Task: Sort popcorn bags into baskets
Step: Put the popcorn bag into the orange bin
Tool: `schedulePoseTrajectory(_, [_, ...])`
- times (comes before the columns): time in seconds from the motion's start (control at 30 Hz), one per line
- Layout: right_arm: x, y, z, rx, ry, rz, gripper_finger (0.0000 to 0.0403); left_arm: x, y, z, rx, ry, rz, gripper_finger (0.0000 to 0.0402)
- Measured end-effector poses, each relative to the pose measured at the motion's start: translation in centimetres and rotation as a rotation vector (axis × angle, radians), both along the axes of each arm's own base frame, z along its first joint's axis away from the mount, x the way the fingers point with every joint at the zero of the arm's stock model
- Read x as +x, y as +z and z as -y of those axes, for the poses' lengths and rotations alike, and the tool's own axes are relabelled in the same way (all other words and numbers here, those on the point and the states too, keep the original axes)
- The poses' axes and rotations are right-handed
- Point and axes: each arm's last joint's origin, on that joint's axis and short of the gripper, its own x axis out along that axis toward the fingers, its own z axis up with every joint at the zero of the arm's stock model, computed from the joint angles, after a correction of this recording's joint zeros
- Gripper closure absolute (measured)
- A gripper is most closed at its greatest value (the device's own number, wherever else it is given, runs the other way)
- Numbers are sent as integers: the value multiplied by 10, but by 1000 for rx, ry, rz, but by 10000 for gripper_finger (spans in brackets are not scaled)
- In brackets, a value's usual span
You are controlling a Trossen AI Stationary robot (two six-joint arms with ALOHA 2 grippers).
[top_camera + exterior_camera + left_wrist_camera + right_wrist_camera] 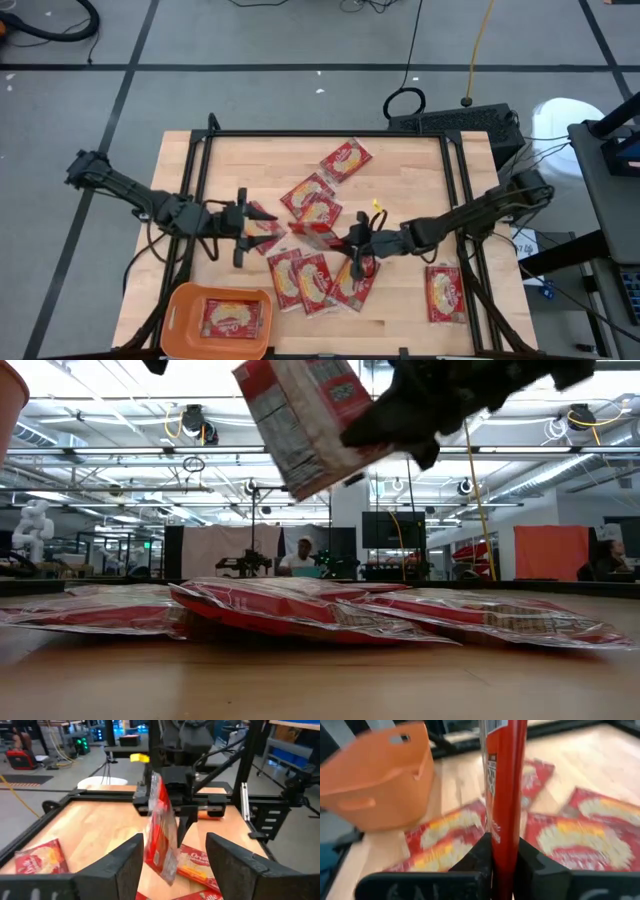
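Several red popcorn bags point(312, 280) lie flat on the middle of the wooden table. One more bag point(235, 318) lies inside the orange basket point(178, 318) at the near left corner. My right gripper point(352, 241) is at mid-table, shut on a popcorn bag point(300, 420) that it holds in the air. My left gripper point(243, 226) hovers open to the left of it, touching nothing. The left wrist view shows its fingers spread, with the held bag point(160, 830) some way beyond them. The basket point(380, 775) also shows in the right wrist view. My right gripper point(502, 865) pinches the bag between its two fingers point(475, 855), one on each flat face near one edge point(502, 827). The fingers come roughly level from the table's right side. The bag is lifted clear of the table, on edge and tilted, reaching out beyond the fingertips.
A black frame point(320, 134) runs around the tabletop. One bag point(443, 293) lies apart near the right rail and another point(345, 160) near the far edge. A bag point(262, 228) lies just beside my left gripper. A small yellow item point(378, 210) sits by the right arm.
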Motion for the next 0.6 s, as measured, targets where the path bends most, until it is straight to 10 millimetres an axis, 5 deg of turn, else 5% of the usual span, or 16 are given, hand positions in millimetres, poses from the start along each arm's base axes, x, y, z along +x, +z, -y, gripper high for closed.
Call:
schedulePoseTrajectory(0.3, [9,25,3,27,40,-228,378,41,10,1,78,-46,-260,183])
schedulePoseTrajectory(0.6, [24,4,-2,15,54,-358,375,92,28,7,255,-72,-399,182])
